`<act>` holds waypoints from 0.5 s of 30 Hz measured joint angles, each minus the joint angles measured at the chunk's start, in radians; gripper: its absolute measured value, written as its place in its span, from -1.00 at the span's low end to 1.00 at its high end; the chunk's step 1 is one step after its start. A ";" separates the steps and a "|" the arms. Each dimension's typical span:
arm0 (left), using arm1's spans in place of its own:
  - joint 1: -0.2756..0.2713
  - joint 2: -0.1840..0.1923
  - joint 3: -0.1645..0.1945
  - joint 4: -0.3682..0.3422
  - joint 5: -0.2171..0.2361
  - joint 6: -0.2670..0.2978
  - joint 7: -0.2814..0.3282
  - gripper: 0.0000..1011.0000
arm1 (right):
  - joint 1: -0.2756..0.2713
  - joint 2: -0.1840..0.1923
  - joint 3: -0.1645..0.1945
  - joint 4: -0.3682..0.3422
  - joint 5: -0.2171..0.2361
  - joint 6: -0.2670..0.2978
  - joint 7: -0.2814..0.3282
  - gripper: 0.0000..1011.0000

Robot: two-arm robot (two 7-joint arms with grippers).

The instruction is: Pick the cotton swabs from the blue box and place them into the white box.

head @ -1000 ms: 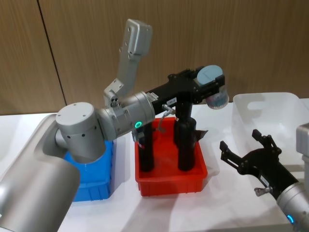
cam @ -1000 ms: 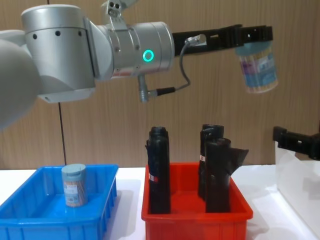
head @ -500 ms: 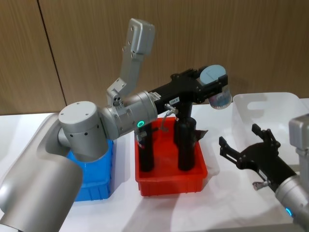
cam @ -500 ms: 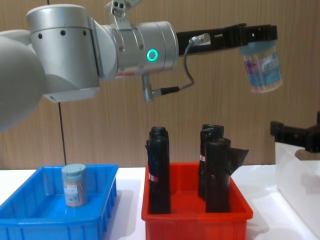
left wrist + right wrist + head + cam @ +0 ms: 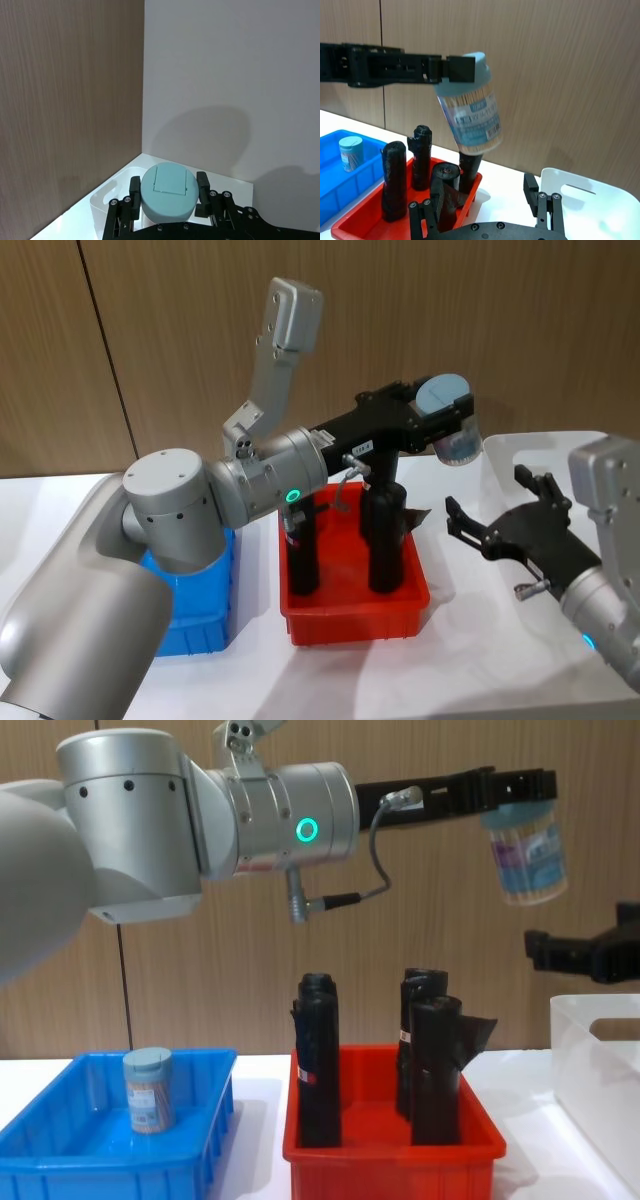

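Holding one jar of cotton swabs aloft past the red bin, the left gripper is clamped on its lid, short of the white box. A second jar waits in the blue box — the right gripper hovers near the white box, fingers spread.

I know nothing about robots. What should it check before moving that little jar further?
1. Left gripper shut on the cotton swab jar's lid: ok.
2. Jar hanging well above the black rolls in the red bin: ok.
3. Jar above the white box: not ok, it seems short of the rim.
4. Right gripper, open and raised by the box, out of the path: cannot tell.
5. Second jar upright in the blue box: ok.
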State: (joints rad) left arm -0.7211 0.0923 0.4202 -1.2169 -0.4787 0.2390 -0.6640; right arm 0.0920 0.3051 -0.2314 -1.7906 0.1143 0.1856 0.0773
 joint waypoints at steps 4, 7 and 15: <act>0.000 0.000 0.000 0.001 0.000 0.000 -0.001 0.34 | 0.015 -0.005 0.000 -0.002 -0.014 0.016 0.009 0.98; -0.001 -0.001 0.000 0.001 0.000 0.000 -0.001 0.34 | 0.027 -0.008 0.001 -0.005 -0.021 0.028 0.014 0.98; -0.001 -0.001 0.000 0.002 0.000 0.000 -0.001 0.34 | 0.050 -0.016 0.005 -0.011 -0.032 0.049 0.029 0.98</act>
State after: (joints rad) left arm -0.7223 0.0912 0.4204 -1.2152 -0.4786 0.2391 -0.6650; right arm 0.1424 0.2896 -0.2260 -1.8018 0.0819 0.2348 0.1063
